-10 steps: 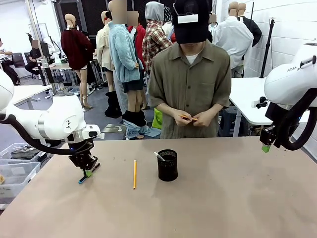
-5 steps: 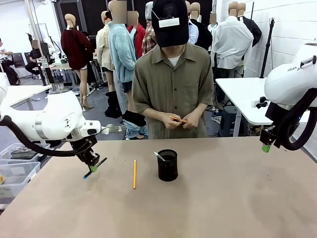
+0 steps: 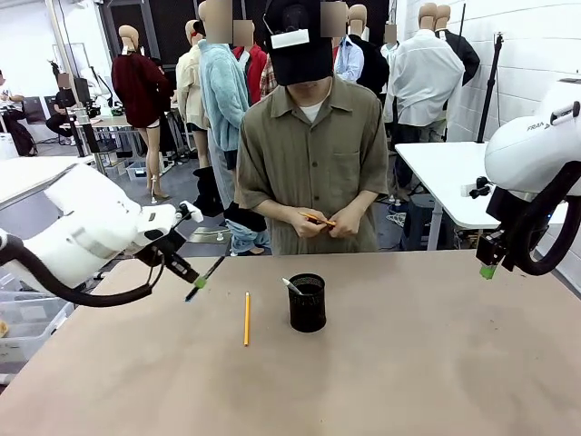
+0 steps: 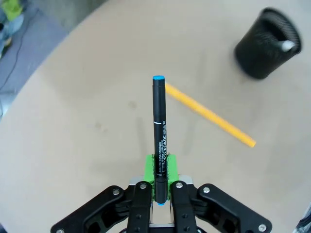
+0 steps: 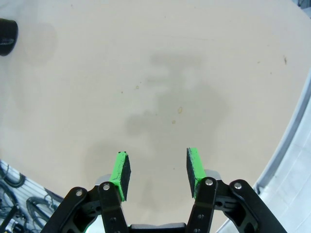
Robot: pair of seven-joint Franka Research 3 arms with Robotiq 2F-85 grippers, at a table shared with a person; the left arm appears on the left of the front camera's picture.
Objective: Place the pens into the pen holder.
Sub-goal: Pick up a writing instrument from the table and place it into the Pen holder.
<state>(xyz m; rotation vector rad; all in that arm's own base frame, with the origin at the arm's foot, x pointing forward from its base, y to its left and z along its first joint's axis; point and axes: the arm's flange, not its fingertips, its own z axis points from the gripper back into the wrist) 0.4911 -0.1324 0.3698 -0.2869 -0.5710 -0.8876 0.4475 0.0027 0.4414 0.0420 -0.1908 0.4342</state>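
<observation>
My left gripper (image 3: 194, 282) (image 4: 159, 182) is shut on the dark blue pen (image 3: 207, 275) (image 4: 159, 131), held above the table left of the holder. The yellow pencil (image 3: 246, 318) (image 4: 209, 114) lies flat on the table between the gripper and the black mesh pen holder (image 3: 307, 302) (image 4: 266, 43). A whitish pen (image 3: 290, 285) (image 4: 287, 46) stands inside the holder. The person at the far edge holds a short orange-tipped pen (image 3: 317, 219) in both hands. My right gripper (image 3: 488, 270) (image 5: 157, 170) hangs open at the far right with nothing between its pads.
Bare tan tabletop (image 3: 408, 363) spreads around the holder. Clear plastic bins (image 3: 23, 322) sit off the table's left side. A white table (image 3: 454, 182) stands behind at the right.
My left gripper has lifted the dark blue pen off the table and swung up and right toward the holder. The person has shifted left. The right arm has stayed still.
</observation>
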